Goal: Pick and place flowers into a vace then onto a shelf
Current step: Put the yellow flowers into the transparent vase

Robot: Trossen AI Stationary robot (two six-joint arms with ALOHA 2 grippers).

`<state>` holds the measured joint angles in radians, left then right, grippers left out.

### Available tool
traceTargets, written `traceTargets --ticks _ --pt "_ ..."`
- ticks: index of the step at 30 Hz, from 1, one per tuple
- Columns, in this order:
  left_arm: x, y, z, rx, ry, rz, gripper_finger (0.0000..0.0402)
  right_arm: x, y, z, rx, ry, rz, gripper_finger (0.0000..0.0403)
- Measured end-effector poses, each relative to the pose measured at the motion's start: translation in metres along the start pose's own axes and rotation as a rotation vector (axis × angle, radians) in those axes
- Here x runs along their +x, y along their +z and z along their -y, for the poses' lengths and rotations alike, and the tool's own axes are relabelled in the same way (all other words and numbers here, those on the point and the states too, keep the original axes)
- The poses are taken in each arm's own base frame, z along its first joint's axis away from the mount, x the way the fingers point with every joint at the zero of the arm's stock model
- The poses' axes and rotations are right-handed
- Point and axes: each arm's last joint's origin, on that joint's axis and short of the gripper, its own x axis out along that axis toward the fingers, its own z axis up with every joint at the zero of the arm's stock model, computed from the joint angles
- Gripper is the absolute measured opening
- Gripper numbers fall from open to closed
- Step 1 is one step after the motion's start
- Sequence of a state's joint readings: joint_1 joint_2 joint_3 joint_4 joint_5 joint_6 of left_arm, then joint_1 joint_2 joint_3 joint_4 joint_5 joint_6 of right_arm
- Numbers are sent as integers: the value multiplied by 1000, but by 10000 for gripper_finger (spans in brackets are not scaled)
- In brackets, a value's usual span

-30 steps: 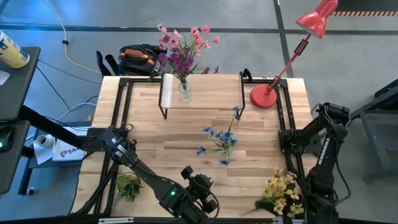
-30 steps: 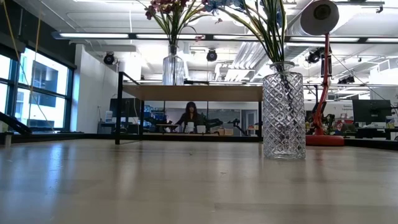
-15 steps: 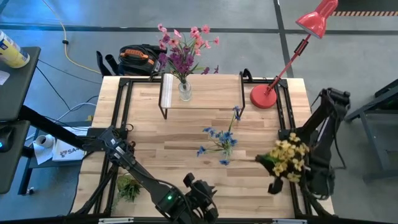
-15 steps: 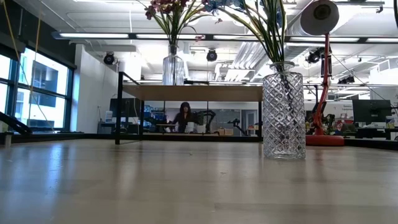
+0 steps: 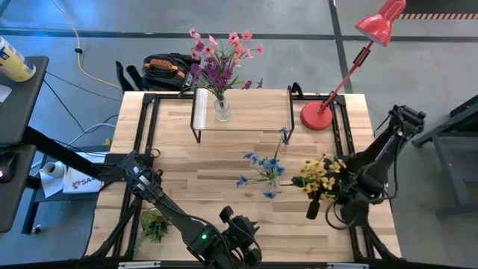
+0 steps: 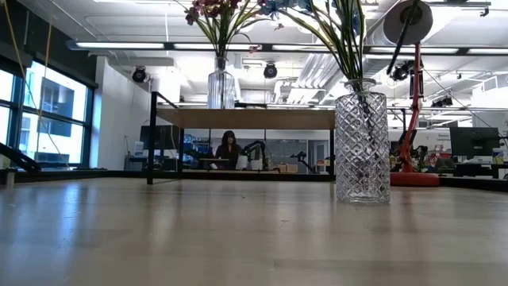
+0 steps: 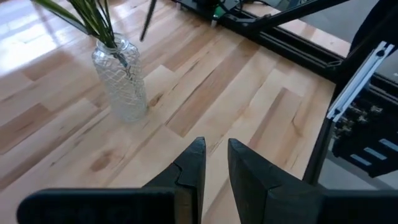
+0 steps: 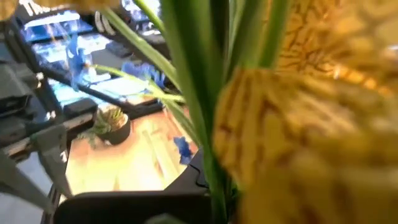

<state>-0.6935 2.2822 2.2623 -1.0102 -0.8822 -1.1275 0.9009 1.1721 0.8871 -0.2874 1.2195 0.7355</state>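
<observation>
A yellow flower bunch (image 5: 323, 173) is up in my right gripper (image 5: 334, 197), right of the glass vase (image 5: 273, 178) that stands mid-table with blue flowers (image 5: 258, 159) in it. The same glass vase (image 6: 362, 147) shows in the low view. Pink and purple flowers (image 5: 220, 56) stand in a second vase (image 5: 222, 110) on the shelf (image 5: 246, 118) at the far edge. My left gripper (image 5: 240, 237) waits over the near edge. In its wrist view the left gripper (image 7: 216, 155) is open by a narrow gap and touches nothing. My right gripper is shut on the yellow bunch's green stems (image 8: 208, 112) below the blooms (image 8: 292, 124). Blooms and leaves hide the fingers and the place of contact. The bunch is lifted clear of the table, and its stems point toward the glass vase.
A red desk lamp (image 5: 320, 116) stands at the far right corner, its head leaning out over the floor. A small green plant tuft (image 5: 154, 223) sits near the left near corner. Black frame rails (image 5: 146, 134) run along the table's sides. A person shows far behind the table.
My right gripper has carried the yellow bunch up from the table's right near corner, toward the far edge and leftward, closer to the glass vase. The bunch is now clear of the table. My left arm has moved only a little.
</observation>
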Motion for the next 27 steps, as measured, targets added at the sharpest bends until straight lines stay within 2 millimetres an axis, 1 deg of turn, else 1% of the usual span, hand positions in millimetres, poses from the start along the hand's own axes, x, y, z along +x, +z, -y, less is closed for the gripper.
traceTargets --ticks 3,10,17,23,27 --pt "2 1 -3 17 20 -7 101 4 0 1 1 15 -27 2" --pt "12 7 -11 38 71 -8 101 9 4 2 -43 2 -15 2" --pt "17 11 -13 58 77 -19 101 18 6 4 -40 13 -47 2" --pt "21 14 -15 78 83 -24 101 19 14 -1 -49 42 -6 2" --pt "24 16 -17 92 88 -27 101 24 14 1 -64 32 -16 2"
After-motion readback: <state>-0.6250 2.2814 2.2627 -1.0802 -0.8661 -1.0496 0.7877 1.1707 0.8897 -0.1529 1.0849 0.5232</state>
